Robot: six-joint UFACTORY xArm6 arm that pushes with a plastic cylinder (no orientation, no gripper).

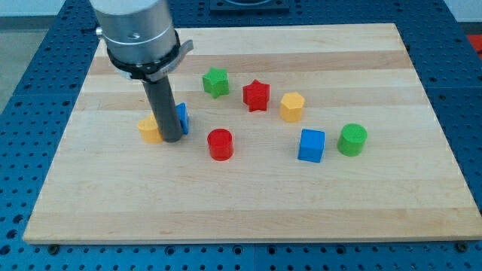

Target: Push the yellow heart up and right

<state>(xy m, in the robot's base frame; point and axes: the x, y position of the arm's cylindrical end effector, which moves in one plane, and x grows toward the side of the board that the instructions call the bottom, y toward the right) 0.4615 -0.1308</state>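
The yellow heart (148, 129) lies on the wooden board (248, 203) at the view's left, partly hidden by my rod. My tip (171, 140) rests on the board right beside the heart, on its right side, touching or nearly touching it. A blue block (181, 117) stands just behind the rod, to the heart's right; its shape is mostly hidden.
A red cylinder (220, 144) lies right of my tip. A green star (216, 82), a red star (256, 95) and a yellow hexagon (292, 107) lie higher up. A blue cube (311, 145) and a green cylinder (352, 139) lie at the right.
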